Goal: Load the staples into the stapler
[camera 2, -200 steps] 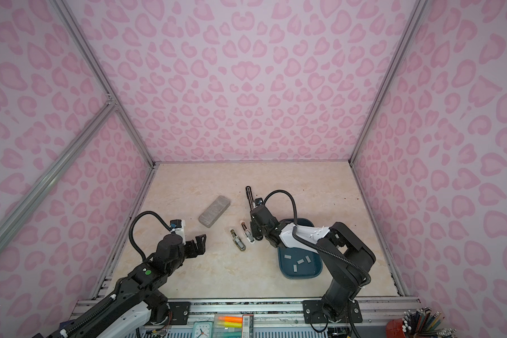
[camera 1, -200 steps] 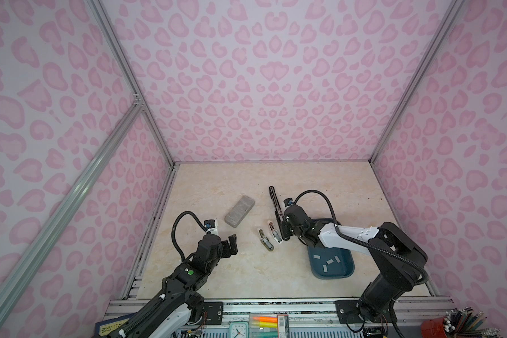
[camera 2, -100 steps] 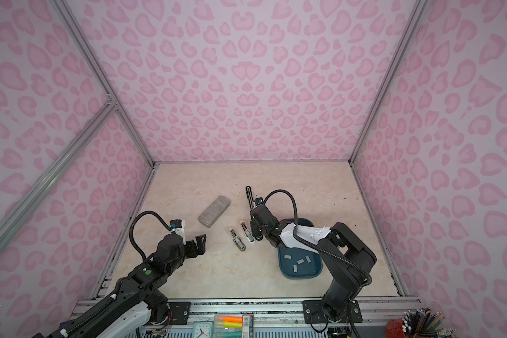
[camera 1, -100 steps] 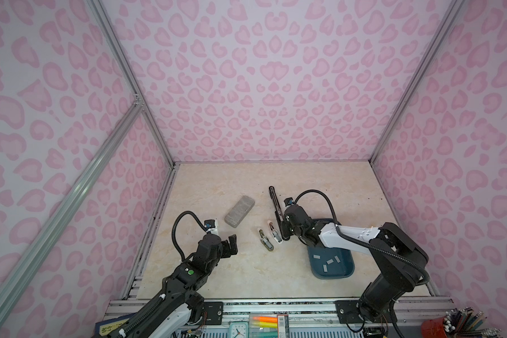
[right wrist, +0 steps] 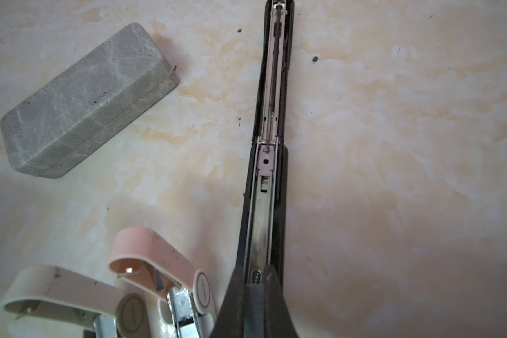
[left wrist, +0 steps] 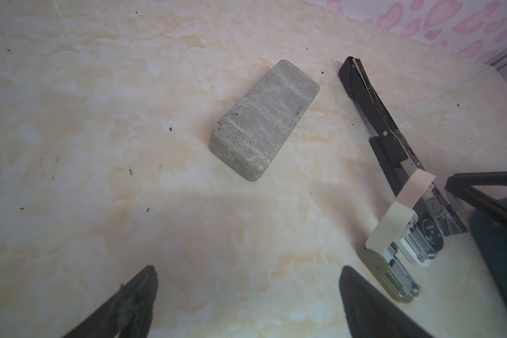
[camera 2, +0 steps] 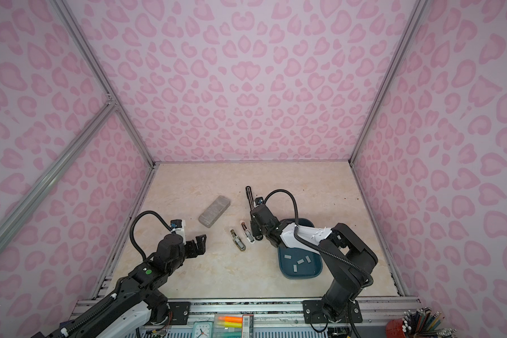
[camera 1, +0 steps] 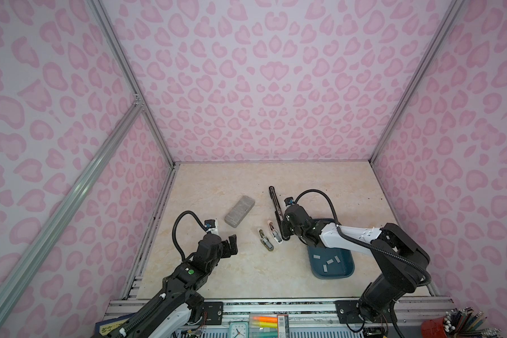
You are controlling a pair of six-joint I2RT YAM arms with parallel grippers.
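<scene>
**Staples in tray, stapler lying open**

Staples (camera 1: 330, 261) lie loose in blue tray (camera 1: 338, 275), beneath the right forearm and nearer than the right gripper (right wrist: 255, 273). That gripper is closed on a staple strip at the near end of the black stapler (right wrist: 271, 123). Left gripper (left wrist: 248, 269) is spread, hovering well apart. Round label on pink stapler (right wrist: 158, 251) is unreadable. Right arm is stretched low.

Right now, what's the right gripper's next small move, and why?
Probably lower the right gripper slightly to set the staple strip into the stapler: it is shut, a grey strip visible in it, over the opened long black stapler, and more small silver-grey staple strips lie in the dark blue tray.
</scene>
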